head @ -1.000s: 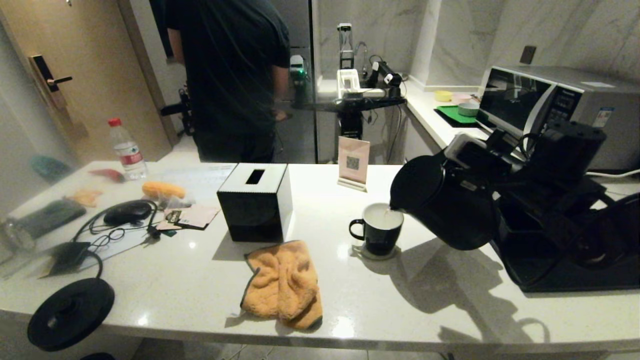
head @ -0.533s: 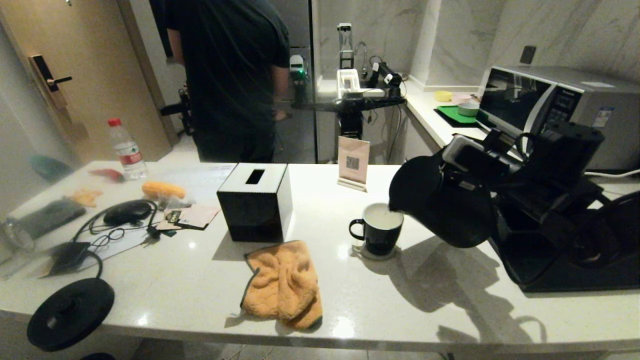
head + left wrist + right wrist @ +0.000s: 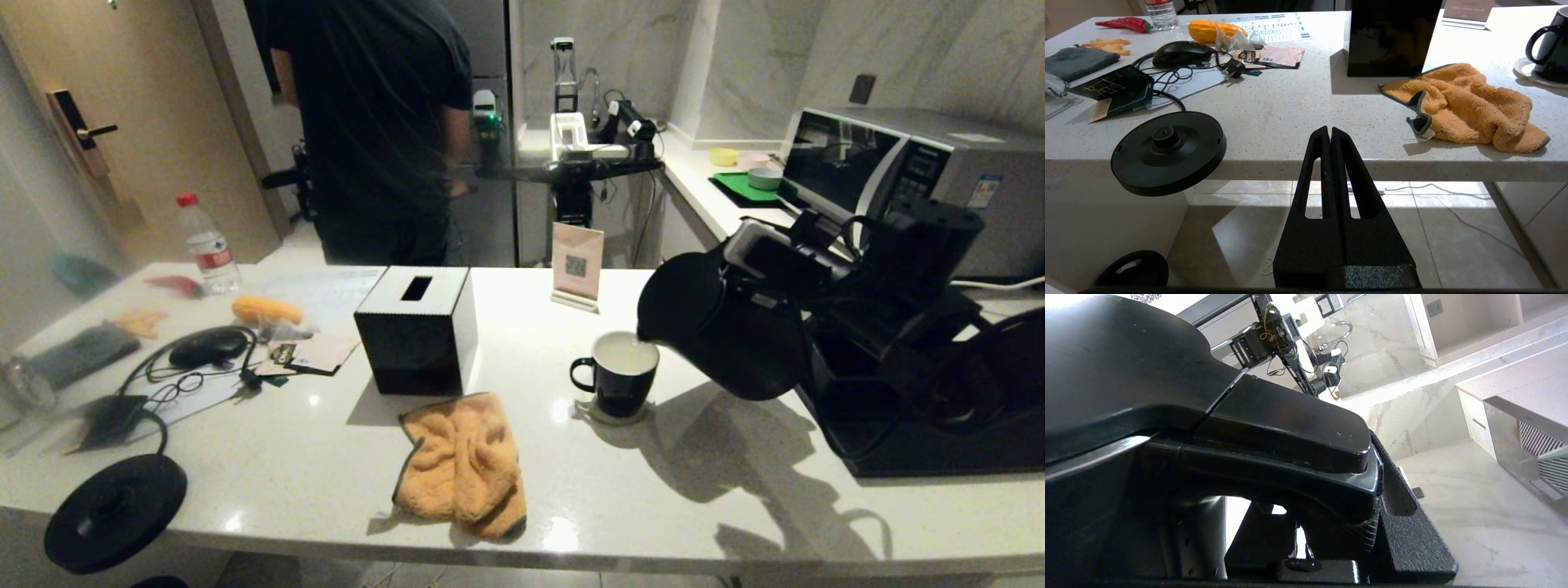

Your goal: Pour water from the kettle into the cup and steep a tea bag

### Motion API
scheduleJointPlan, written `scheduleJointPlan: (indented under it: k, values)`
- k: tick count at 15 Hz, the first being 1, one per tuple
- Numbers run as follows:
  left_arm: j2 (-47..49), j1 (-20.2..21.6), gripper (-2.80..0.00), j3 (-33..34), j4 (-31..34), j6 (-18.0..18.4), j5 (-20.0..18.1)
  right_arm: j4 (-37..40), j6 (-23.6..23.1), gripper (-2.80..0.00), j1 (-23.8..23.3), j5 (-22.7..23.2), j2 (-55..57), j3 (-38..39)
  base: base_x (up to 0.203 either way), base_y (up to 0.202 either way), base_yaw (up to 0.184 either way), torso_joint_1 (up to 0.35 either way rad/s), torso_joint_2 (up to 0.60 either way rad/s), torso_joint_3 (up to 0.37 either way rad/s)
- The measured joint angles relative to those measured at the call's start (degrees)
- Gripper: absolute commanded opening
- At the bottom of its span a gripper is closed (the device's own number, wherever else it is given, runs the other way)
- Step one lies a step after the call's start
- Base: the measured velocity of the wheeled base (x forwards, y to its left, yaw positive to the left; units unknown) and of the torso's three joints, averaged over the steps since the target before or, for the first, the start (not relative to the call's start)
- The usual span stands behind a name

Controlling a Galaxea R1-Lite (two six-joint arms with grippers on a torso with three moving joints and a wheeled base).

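The matte black kettle (image 3: 722,327) hangs tilted over the counter's right side, its spout just above the rim of the black cup (image 3: 616,384). The cup stands on a small coaster, and pale water (image 3: 625,353) fills its white inside nearly to the rim. My right gripper (image 3: 816,314) is shut on the kettle's handle (image 3: 1290,457), which sits between its fingers (image 3: 1408,526). My left gripper (image 3: 1330,132) is shut on nothing, parked low in front of the counter's front edge. The cup (image 3: 1549,53) also shows far off in the left wrist view. I cannot make out the tea bag.
A black tissue box (image 3: 416,331) and an orange cloth (image 3: 461,465) lie left of the cup. The kettle's base disc (image 3: 114,510) overhangs the front left edge. A QR sign (image 3: 576,265), a mouse (image 3: 208,347), a bottle (image 3: 208,245), a microwave (image 3: 898,171) and a person (image 3: 375,122) stand around.
The kettle's body has moved slightly with the right gripper while its spout stays over the cup. The cup and the left arm have not moved.
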Motion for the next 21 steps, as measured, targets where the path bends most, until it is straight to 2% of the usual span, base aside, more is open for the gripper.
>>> scheduleJointPlan:
  k: [3,21]
  values:
    - [0.0,0.0,-2.8,0.0,0.0,0.0,0.0,0.1,-1.7,-2.8,-0.5,2.5,0.1,-0.5,0.0,0.0,0.0,0.0,0.0,0.0]
    - [0.0,0.0,-2.8,0.0,0.0,0.1,0.0,0.1,-4.2,-2.8,-0.8,4.8,1.0,-1.1,0.0,0.0,0.0,0.001,0.0,0.0]
